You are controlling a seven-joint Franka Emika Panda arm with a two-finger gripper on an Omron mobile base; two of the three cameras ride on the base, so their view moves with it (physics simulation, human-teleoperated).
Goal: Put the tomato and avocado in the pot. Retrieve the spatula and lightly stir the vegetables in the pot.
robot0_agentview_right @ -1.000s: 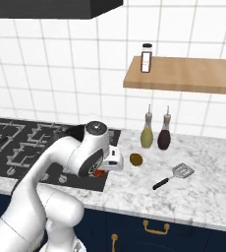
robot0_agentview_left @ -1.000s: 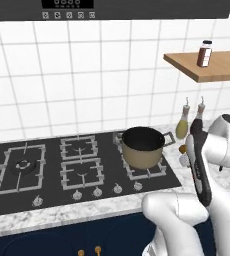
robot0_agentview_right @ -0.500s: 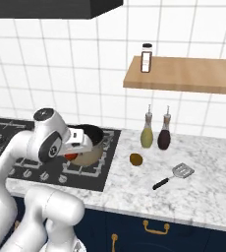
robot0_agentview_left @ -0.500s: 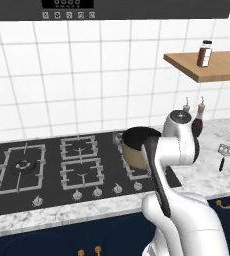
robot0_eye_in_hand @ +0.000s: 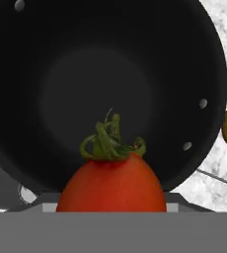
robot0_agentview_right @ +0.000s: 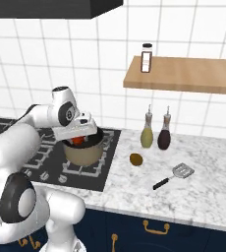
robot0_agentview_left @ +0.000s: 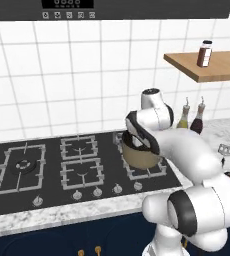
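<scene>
Right base view, from the left: the white arm reaches over the black hob, and its two-finger gripper (robot0_agentview_right: 78,139) hangs just above the round beige-tan pot (robot0_agentview_right: 84,152) on the near right burner, with the small bright red tomato (robot0_agentview_right: 77,141) showing between the fingers. Hand view confirms it — the tomato (robot0_eye_in_hand: 111,184) with its green stalk sits close before the camera over the pot's black, bare inside (robot0_eye_in_hand: 98,94). The fingers themselves are hidden behind it, but they appear closed on the fruit. Further right, on the marbled counter, the dull yellowish-olive avocado (robot0_agentview_right: 136,159) lies untouched near two bottles (robot0_agentview_right: 155,134), and the dark-handled spatula (robot0_agentview_right: 174,176) lies beyond it.

So the task is early, by my reading: the tomato is carried but not released, the avocado is not yet fetched, the spatula and stirring remain.

A second ago the gripper was already raised above the counter with the tomato; half a second ago it was swinging toward the hob — now it is over the pot.
</scene>
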